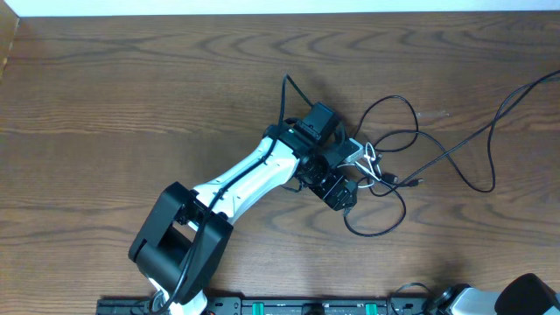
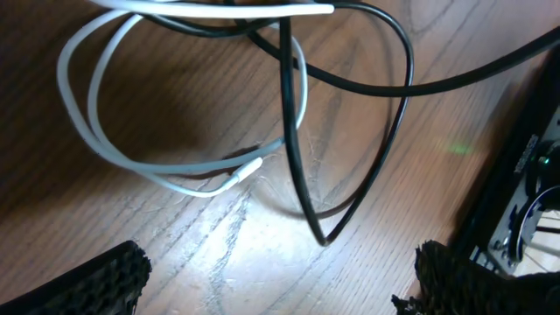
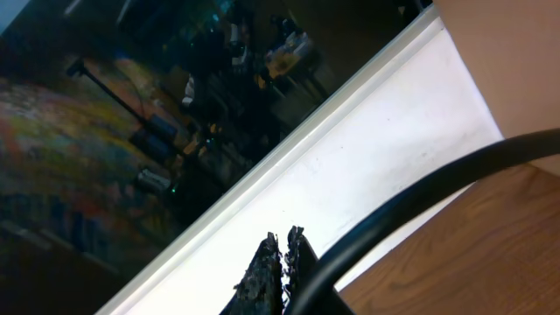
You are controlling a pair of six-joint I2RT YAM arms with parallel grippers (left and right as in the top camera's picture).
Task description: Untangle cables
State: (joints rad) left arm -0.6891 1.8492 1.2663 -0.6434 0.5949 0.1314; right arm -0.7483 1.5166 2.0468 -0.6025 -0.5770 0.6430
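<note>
Just beyond the wide-spread fingers of your left pincer (image 1: 348, 172), seen from overhead, lies the knot of the tangle. The white cable (image 1: 372, 161) sits in small loops just beyond the fingertips, touching the black cables (image 1: 394, 99). The black ones fan out on the far side of the pincer: one loop arches above it, one sags below it, and a long strand runs well away from it to the right edge of the tabletop (image 1: 131, 79). Your right arm shows only at the lower right corner, well apart from the tangle, and you cannot make out its pincer from up here.

From your left wrist, the left pincer (image 2: 280, 293) is released, its two fingertips standing far apart at the bottom corners with nothing between them. Ahead of it and to the left, the white cable (image 2: 175, 182) lies in a double loop, its small plug (image 2: 250, 168) pointing toward the middle. Straight ahead, a black cable (image 2: 286, 105) drops to a sharp bend just in front of the gap, crossing over the white loop.

From your right wrist, the right pincer (image 3: 283, 241) is clenched, fingertips pressed together on nothing, pointing off past the tabletop's edge. A thick black wire (image 3: 437, 182) arcs close beside it. None of the task's cables shows here.
</note>
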